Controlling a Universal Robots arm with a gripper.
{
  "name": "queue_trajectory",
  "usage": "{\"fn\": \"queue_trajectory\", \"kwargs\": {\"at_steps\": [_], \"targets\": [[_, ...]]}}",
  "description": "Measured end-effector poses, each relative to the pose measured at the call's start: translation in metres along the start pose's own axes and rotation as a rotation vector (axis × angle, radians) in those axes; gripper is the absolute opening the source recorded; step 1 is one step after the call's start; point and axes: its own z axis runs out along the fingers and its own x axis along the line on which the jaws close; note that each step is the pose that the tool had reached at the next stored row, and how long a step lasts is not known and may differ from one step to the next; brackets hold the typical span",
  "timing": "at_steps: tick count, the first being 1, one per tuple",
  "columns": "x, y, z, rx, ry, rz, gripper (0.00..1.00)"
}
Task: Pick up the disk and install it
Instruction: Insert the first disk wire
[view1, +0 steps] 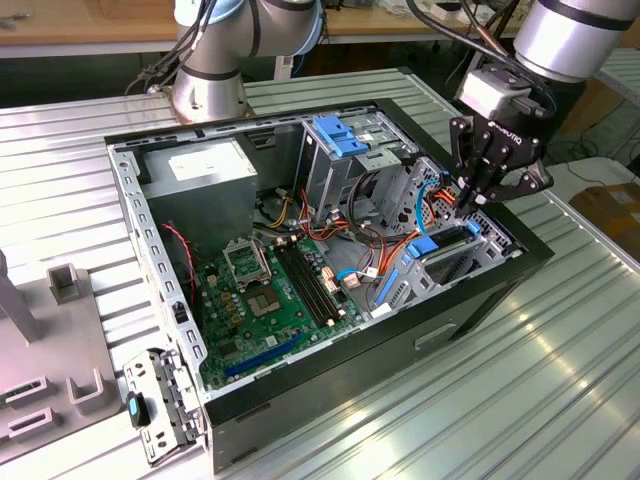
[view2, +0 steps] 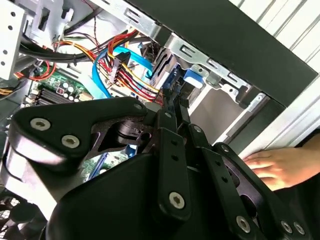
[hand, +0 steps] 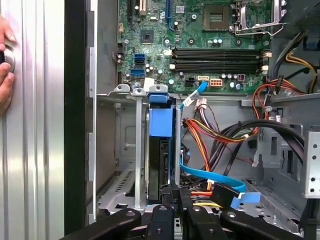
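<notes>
Gripper (hand: 172, 202) fingers sit pinched close on the edge of the disk (hand: 161, 150), which stands on edge in the drive bay (hand: 127, 150) at the front of the computer case (view1: 470, 300), blue rail end showing. Judgement: press straight along the bay guides, keeping clear of the blue cable (hand: 210, 177) and wire bundle (hand: 210, 130) just beside. The ROBOTIQ print on the gripper is legible; a hand (hand: 6, 65) rests on the table.

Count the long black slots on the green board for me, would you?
4. The slots lie side by side in one row on the green board, next to the square socket, in the first wrist view. None looks hidden.
</notes>
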Motion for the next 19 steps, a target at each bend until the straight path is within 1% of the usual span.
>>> {"fn": "queue_trajectory", "kwargs": {"at_steps": [1,2,3,5,16,19], "targets": [[0.0043,0.0007,0.0006,0.0002,-0.014,0.0,0.16],[0.0088,0.0011,0.0012,0.0007,-0.045,0.001,0.16],[0.0089,0.0011,0.0012,0.0007,-0.0469,0.001,0.16],[0.0092,0.0011,0.0029,0.0007,-0.0476,0.001,0.16],[0.0091,0.0011,0.0041,0.0007,-0.0479,0.001,0.16],[0.0091,0.0012,0.0055,0.0007,-0.0481,0.001,0.16]]}}
